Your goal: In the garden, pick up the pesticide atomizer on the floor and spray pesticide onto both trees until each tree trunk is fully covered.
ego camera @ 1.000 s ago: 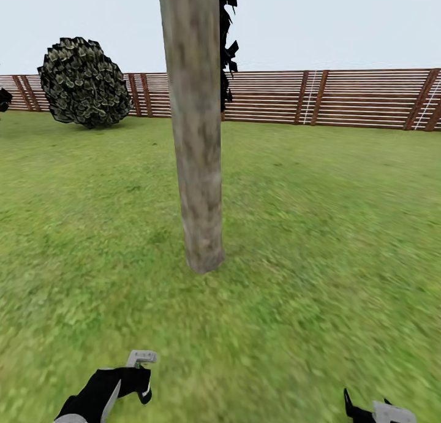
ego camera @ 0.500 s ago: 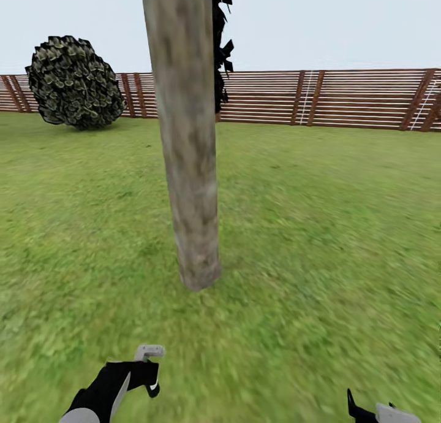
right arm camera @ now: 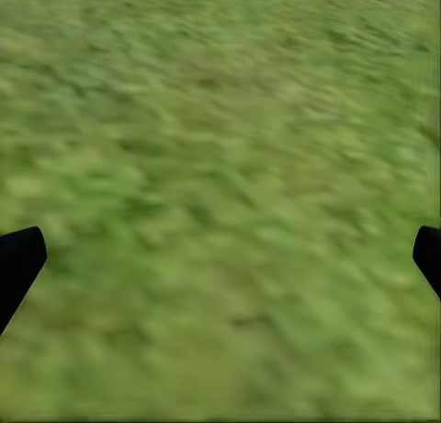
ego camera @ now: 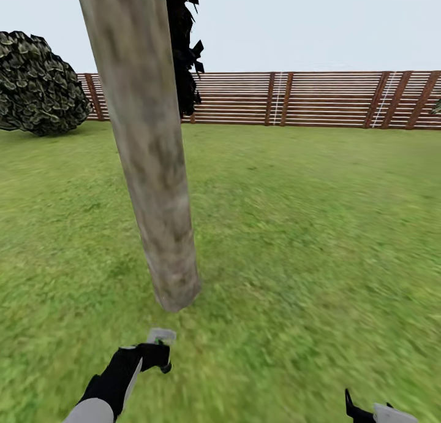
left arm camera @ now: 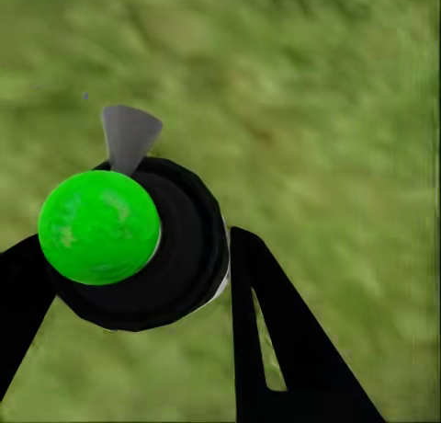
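While the robot stands on the grass [ego camera: 318, 227] close to a tree trunk [ego camera: 153, 184], its left gripper [left arm camera: 138, 285] holds the spray bottle [left arm camera: 138, 248], with one black finger on each side of the round black body. The bottle has a bright green ball on top and a small grey nozzle [left arm camera: 129, 138]. From the head camera, a grey part of the left gripper [ego camera: 153, 355] shows, just below the foot of the trunk. The bottle looks small, hard and light, and maybe a bit slippery, so the wide middle seems the best place to hold it. The right gripper [right arm camera: 220, 257] has its jaws wide apart and holds nothing. A brown fence [ego camera: 318, 101] and a round bush [ego camera: 37, 86] stand far behind.
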